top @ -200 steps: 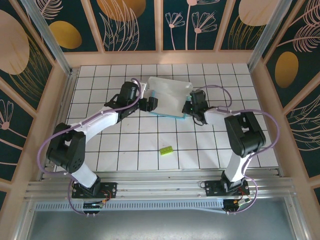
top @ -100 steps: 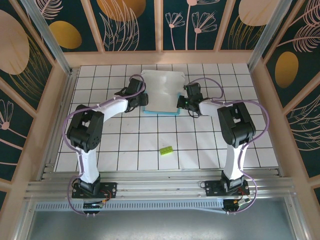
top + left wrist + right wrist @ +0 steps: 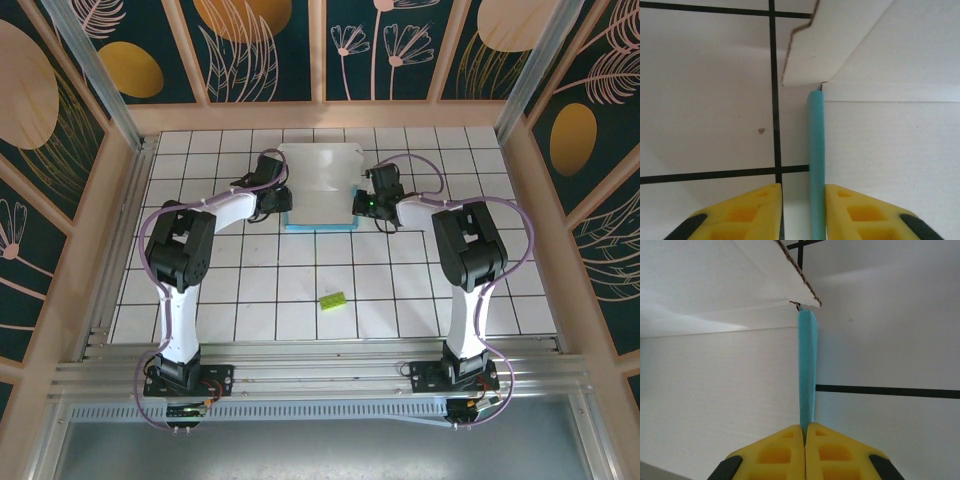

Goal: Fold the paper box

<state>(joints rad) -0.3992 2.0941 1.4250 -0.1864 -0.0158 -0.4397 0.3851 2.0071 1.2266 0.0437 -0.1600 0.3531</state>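
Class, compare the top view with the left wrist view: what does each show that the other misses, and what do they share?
Top view: the box's full pale outline, the right claw at its right edge, and a green block nearer the arm bases. Left wrist view: a teal flap standing on edge between the left claw's jaws, with a gap on one side. Both: the box and the tiled table.
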